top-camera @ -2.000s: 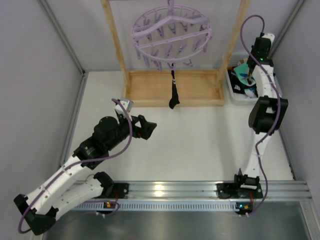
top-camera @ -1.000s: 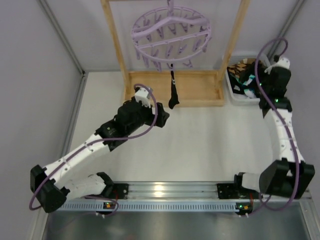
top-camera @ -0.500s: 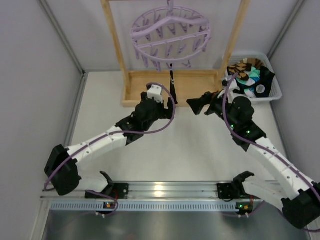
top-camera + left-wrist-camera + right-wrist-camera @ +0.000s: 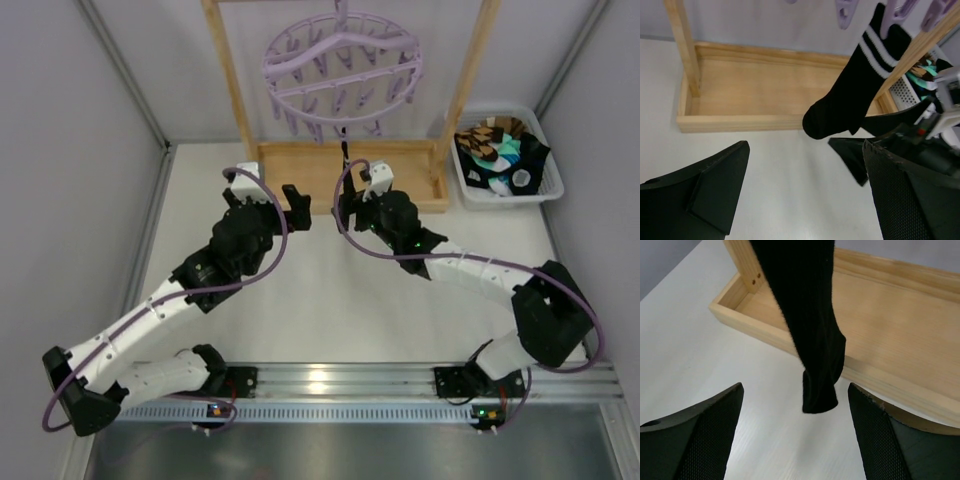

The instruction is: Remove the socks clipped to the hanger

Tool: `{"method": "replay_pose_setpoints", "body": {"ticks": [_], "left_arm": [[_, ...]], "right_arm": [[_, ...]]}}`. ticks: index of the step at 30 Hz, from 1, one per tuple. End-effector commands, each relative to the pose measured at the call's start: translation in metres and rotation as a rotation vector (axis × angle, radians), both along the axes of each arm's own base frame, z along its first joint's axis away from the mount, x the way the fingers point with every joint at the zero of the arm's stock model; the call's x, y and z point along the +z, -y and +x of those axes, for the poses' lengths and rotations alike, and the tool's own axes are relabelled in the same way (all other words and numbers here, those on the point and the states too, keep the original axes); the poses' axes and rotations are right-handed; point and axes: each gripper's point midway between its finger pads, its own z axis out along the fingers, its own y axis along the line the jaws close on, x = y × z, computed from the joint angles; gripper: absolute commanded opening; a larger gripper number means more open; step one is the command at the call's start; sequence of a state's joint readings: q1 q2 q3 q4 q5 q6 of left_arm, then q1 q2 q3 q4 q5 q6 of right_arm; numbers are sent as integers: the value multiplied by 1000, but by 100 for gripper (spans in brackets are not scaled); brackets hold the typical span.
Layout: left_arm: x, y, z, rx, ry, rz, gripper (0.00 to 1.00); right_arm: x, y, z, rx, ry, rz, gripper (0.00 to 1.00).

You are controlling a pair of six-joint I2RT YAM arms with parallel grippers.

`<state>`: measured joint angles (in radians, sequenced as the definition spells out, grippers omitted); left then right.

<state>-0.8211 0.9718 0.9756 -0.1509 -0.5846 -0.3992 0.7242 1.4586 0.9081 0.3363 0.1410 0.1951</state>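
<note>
White table (image 4: 400,310), grey walls left and right. Wooden frame stand (image 4: 290,165) at the middle of the far edge, with the lilac hanger (image 4: 343,65) hung from it above. One black sock (image 4: 850,100), two white stripes near the cuff, is clipped to a peg on the hanger's near side; its toe dangles by the stand's front rail. Left pincer (image 4: 297,205) is spread open just left of the sock, not touching. Right pincer (image 4: 795,390) is wide open, fingers either side of the toe and clear of it. White basket (image 4: 505,197) of cloth items in the far right corner.
</note>
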Motion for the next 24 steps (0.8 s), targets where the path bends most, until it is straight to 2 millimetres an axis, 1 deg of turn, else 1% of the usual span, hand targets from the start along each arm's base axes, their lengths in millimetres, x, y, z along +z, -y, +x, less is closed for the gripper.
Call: {"method": "replay_pose_setpoints", "body": {"ticks": [1, 2, 3, 4, 5, 6, 7, 8, 9, 10, 11, 12, 13, 14, 15, 16, 17, 19, 21, 23, 24], "left_arm": [[36, 29, -2, -122, 7, -57, 98], [42, 35, -2, -141, 9, -74, 98], [46, 42, 2, -150, 4, -87, 98], [63, 43, 3, -151, 26, -117, 98], [71, 45, 4, -148, 36, -130, 98], [74, 49, 9, -149, 35, -132, 98], [81, 52, 10, -153, 45, -136, 98], [100, 54, 11, -160, 72, -160, 99], [105, 57, 14, -164, 80, -157, 98], [103, 67, 22, -169, 71, -141, 98], [119, 72, 23, -186, 93, -155, 98], [124, 76, 24, -198, 100, -159, 99], [119, 85, 30, -205, 86, -152, 98], [121, 87, 32, -204, 84, -162, 98], [129, 88, 34, -201, 93, -174, 98], [129, 89, 36, -192, 93, -175, 98], [124, 92, 41, -186, 87, -160, 99], [124, 91, 46, -165, 90, -145, 98], [114, 99, 52, -170, 73, -126, 98], [116, 108, 57, -187, 76, -121, 98], [106, 117, 63, -198, 59, -101, 98]], "right_arm": [[44, -2, 31, -110, 187, 65, 82], [44, -2, 34, -122, 201, 60, 81], [35, -5, 39, -123, 202, 40, 81], [35, -6, 43, -123, 223, 34, 78], [33, -9, 46, -122, 232, 26, 76], [25, -11, 49, -119, 230, 12, 73], [29, -13, 51, -119, 253, 31, 69], [23, -13, 51, -115, 257, 21, 60], [21, -15, 50, -108, 265, 23, 56], [27, -16, 50, -104, 290, 47, 46], [29, -16, 49, -103, 305, 62, 38], [23, -14, 46, -100, 305, 62, 28], [23, -14, 45, -99, 314, 72, 20], [24, -13, 43, -101, 327, 85, 8], [24, -14, 42, -100, 330, 89, 6], [24, -14, 42, -100, 333, 94, 3], [23, -14, 40, -98, 331, 100, 0], [24, -14, 40, -98, 326, 112, 0], [24, -16, 38, -86, 326, 117, 0], [23, -17, 37, -81, 332, 112, 0], [23, -19, 36, -78, 334, 109, 0]]}}
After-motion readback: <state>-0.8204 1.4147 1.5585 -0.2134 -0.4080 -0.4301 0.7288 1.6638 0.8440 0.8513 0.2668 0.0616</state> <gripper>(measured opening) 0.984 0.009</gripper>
